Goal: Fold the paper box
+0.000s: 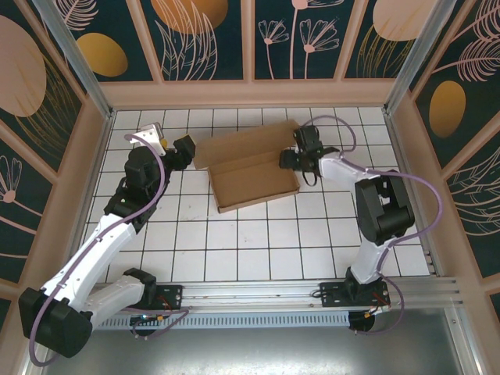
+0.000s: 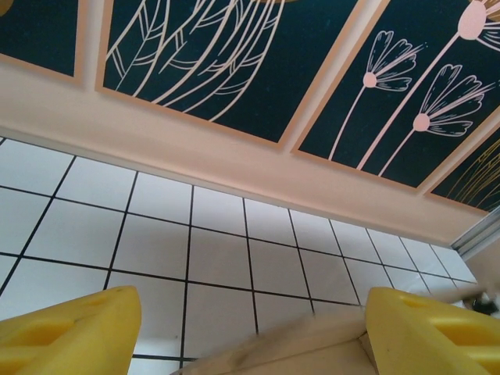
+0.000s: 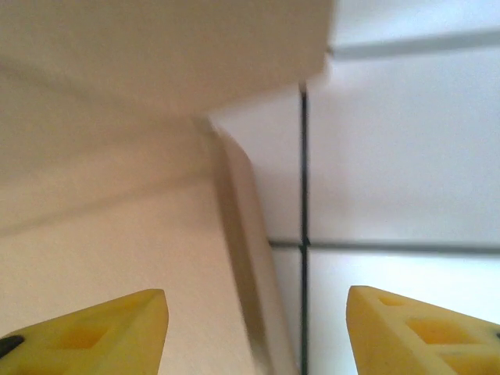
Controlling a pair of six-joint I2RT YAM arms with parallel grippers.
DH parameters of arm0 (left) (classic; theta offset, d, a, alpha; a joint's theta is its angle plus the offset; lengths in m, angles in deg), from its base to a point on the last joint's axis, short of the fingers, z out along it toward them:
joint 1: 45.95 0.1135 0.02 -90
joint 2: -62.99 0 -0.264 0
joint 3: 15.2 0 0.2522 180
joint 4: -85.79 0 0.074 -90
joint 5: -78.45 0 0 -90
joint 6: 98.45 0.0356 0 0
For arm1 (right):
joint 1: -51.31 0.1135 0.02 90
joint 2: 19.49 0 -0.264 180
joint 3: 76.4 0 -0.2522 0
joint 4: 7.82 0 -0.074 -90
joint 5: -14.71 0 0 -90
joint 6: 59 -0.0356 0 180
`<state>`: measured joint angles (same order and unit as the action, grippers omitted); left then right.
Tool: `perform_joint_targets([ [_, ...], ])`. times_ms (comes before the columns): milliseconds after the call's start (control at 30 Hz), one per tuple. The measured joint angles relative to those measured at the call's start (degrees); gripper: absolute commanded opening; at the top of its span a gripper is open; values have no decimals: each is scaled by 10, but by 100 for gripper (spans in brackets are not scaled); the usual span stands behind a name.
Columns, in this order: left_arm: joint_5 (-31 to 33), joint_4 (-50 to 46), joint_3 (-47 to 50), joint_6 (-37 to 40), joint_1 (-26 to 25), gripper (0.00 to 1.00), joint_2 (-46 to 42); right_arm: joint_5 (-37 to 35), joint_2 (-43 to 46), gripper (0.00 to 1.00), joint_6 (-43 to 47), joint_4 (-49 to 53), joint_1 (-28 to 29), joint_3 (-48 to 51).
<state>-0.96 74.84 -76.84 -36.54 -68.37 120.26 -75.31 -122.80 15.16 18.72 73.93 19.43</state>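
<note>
Paper box (image 1: pixel 250 176) is found lying half-formed on the far middle of the tiled table (image 1: pixel 258 242), with the tray part toward the table's near edge and a long flat panel laid back toward the table's far edge. Corrugated board like this is judged light and fairly stiff across the panels. It's expected to bend readily along the crease lines though, and to skate on the smooth tiles if it's pushed from one side only, so it probably needs to be braced from both ends. Crushing is a risk too, since the flutes get dented if they're pinched hard. The left gripper (image 1: pixel 185 153) is parked at the box end toward the table's left side, spread wide, with a cardboard edge seen low between the fingers and nothing clamped. The right gripper (image 1: pixel 291 158) is set at the end toward the table's right side, also spread, and the box's raised wall appears to be straddled but not pinched. The best hold is reckoned to be on the thin wall edges or flap rims, taken close to a crease, not on the flat middle.
</note>
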Motion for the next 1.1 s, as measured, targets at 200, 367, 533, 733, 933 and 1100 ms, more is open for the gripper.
perform_joint_targets([
  [200, 9, 9, 9, 9, 0, 76, 1, -2, -30, 65, 10, 34, -4, -132],
  [367, 8, 31, 37, 20, 0, 75, 18, 21, -31, 65, 36, 18, -20, -123],
  [533, 11, 49, 58, 43, 0, 77, 40, 46, -31, 64, 73, -21, -46, -80],
  [733, -28, 94, 70, 77, 30, 79, 92, 65, 0, 68, 132, -161, -74, 10],
  [933, -91, 135, 74, 109, 65, 75, 165, 175, 42, 69, 219, -350, -113, 146],
  [1100, -108, 163, 75, 140, 66, 75, 193, 309, 34, 67, 245, -469, -153, 158],
])
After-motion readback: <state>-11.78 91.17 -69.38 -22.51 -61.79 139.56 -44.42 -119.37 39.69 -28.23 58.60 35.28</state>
